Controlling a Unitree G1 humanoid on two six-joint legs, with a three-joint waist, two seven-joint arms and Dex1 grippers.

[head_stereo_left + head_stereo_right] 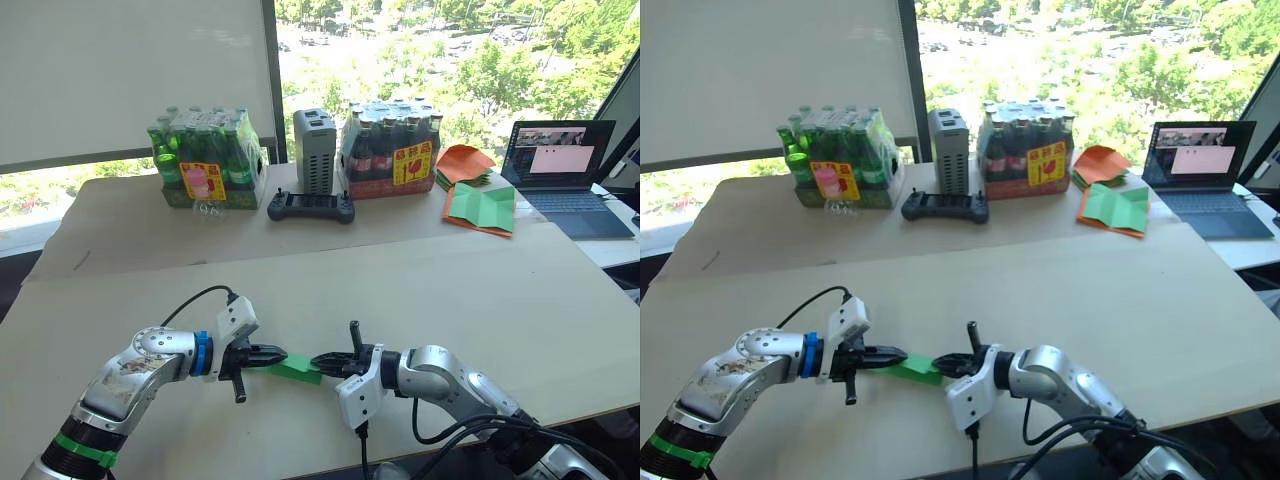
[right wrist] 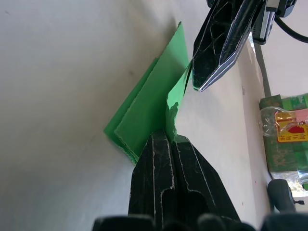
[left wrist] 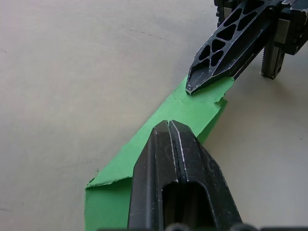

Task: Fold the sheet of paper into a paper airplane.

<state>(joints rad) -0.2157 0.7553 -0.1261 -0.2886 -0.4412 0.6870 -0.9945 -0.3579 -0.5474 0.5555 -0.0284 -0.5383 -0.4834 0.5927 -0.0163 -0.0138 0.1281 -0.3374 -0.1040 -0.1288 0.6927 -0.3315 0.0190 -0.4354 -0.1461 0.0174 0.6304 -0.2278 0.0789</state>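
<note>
The sheet of paper [image 1: 297, 368] is bright green and folded into a slim, layered wedge, close to a paper airplane shape. It sits low over the front of the table between my two grippers. My left gripper [image 1: 277, 357] is shut on its left end, and in the left wrist view the shut fingers [image 3: 168, 144] lie on the green paper [image 3: 144, 144]. My right gripper [image 1: 320, 363] is shut on the torn right end; in the right wrist view its fingers [image 2: 166, 159] pinch the paper [image 2: 149, 110]. The two gripper tips nearly meet.
At the back of the table [image 1: 450, 290] stand a pack of green bottles [image 1: 205, 160], a grey box [image 1: 313, 150], a pack of dark bottles [image 1: 390, 150] and a black controller [image 1: 310, 206]. A green sheet on orange paper [image 1: 482, 205] and a laptop [image 1: 565, 165] lie at the back right.
</note>
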